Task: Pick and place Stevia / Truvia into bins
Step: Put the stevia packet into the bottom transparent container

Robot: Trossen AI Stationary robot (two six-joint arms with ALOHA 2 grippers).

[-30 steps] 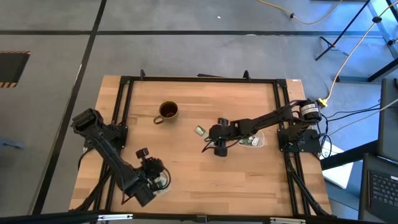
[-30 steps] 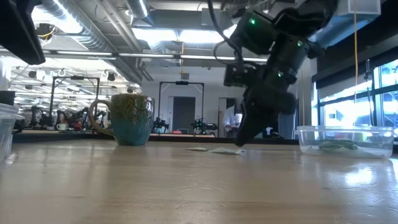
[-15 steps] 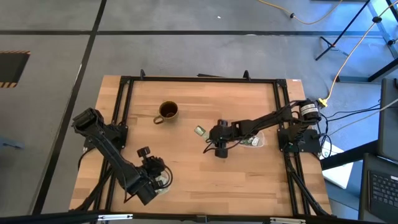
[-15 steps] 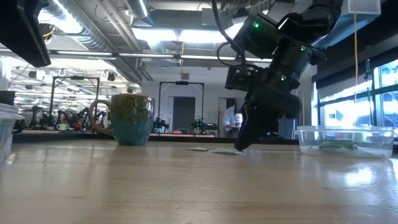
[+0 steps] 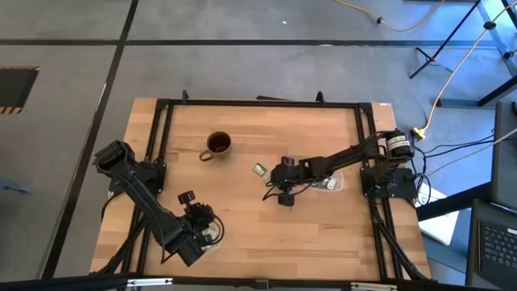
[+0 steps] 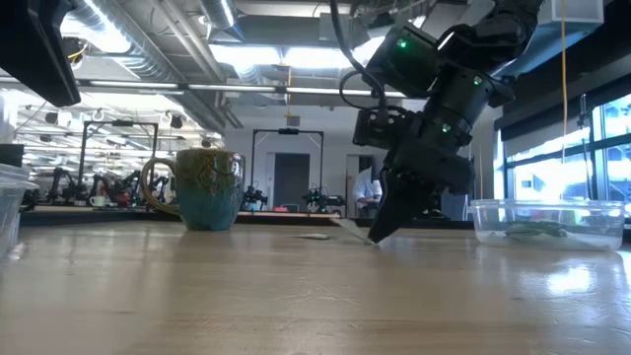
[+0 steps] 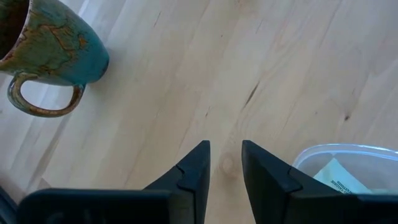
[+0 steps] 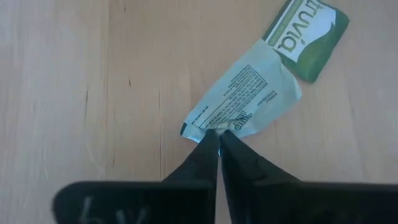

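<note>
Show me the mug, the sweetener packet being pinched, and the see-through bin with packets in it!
mug (image 6: 208, 189), low view, middle of its teal side.
pinched packet (image 8: 245, 104), right wrist view, its white printed face.
bin (image 6: 545, 221), low view, its clear front wall.

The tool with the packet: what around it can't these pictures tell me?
- High view: the right tool covers most of the sachet it pinches; only its pale end shows beside the Truvia sachet.
- Right wrist view: the Truvia sachet's far end is cut off by the picture edge.
- Low view: the right bin's contents are a green blur, uncountable.
- Left wrist view: the left bin is cut off beside the left tool.
</note>
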